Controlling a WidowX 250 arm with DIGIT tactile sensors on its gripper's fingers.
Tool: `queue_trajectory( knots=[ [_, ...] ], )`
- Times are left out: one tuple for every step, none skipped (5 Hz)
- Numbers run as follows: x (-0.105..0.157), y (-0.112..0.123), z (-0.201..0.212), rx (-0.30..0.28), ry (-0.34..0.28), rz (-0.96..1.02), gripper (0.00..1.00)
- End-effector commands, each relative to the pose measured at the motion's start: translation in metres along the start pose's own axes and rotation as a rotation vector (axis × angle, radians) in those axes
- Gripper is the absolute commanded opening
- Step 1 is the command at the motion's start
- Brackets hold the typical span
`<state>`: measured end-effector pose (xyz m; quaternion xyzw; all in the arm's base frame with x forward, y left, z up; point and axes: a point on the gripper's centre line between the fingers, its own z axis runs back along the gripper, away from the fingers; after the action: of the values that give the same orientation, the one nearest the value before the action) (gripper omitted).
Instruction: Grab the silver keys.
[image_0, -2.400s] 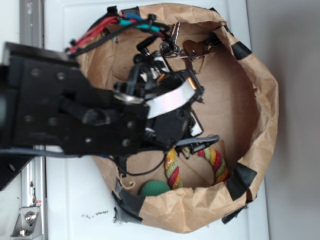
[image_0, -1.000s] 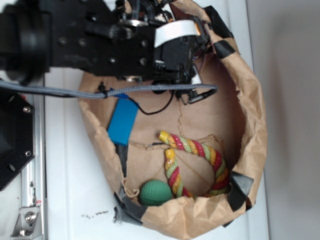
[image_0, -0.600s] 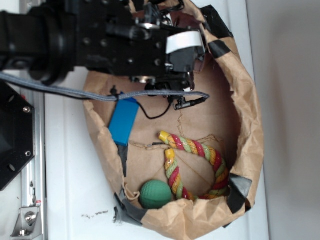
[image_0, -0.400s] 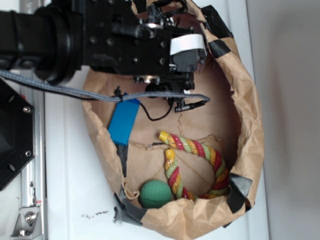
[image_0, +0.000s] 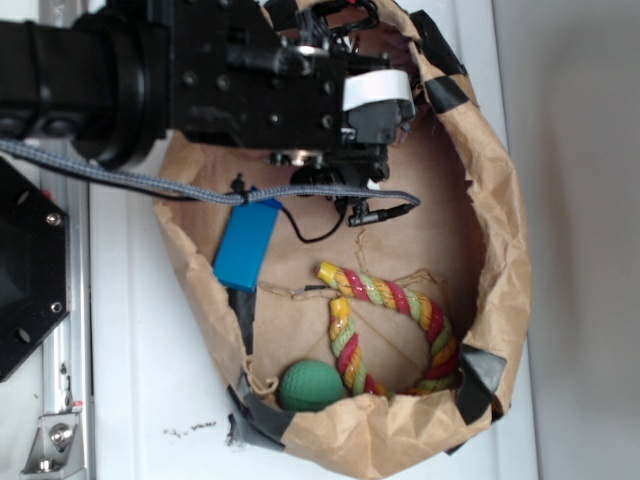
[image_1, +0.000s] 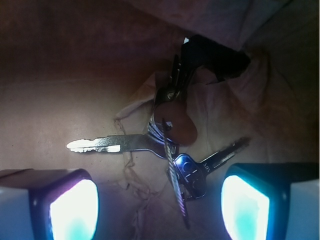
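Silver keys (image_1: 167, 142) lying on the brown paper floor at the centre of the wrist view, fanned out from one ring: one long shaft pointing left, another pointing right, a brownish rounded head in the middle. Sitting between and just above the two glowing fingertips (image_1: 72, 210), not touching either. Gripper (image_1: 159, 212) standing spread wide, jaws apart at the lower left and lower right corners, holding nothing. Black tape patch (image_1: 215, 55) showing beyond the keys in the upper right of that view.

Seen from outside: gripper (image_0: 365, 165) reaching down into the upper part of the brown paper bag (image_0: 500, 250), black arm filling the upper left of the frame and hiding the keys. Grey braided cable (image_0: 200, 190) running across below the arm. Blue block (image_0: 245, 245) lying against the bag's left wall. Striped rope toy (image_0: 390, 325) looping through the lower middle, green ball (image_0: 308, 387) resting just left of it by the bottom wall.
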<state>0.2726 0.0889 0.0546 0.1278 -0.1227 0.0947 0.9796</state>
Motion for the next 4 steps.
queue_trajectory(
  knots=[
    [0.015,0.007,0.013,0.001,-0.053,-0.003,1.00],
    [0.019,0.003,-0.014,0.014,0.017,0.014,1.00],
    [0.022,-0.004,-0.027,0.015,0.000,0.001,1.00],
    [0.020,-0.004,-0.016,-0.041,-0.025,-0.009,0.97]
  ],
)
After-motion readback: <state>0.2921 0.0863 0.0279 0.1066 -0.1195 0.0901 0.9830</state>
